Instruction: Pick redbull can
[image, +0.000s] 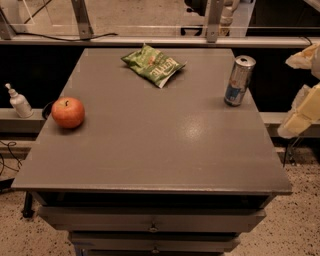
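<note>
On the far right part of a grey desk (150, 155), close to its right edge, the redbull can (239, 81) stands upright, silver top showing and blue panels facing the camera. Nothing touches it. Off that right edge, beyond the desk top and well apart from the can, the robot's pale gripper (301, 111) hangs in the air at the frame's margin; its jaws are fully open.

A green chip bag (152, 65) lies flat near the desk's far edge, left of the can and apart from it. A red apple (68, 112) sits by the left edge, stem up, well apart from both. Beside the desk on the left, a small white pump bottle (19, 101) stands on a lower ledge. Drawer fronts (150, 220) show below the desk top, above a speckled floor (300, 225).
</note>
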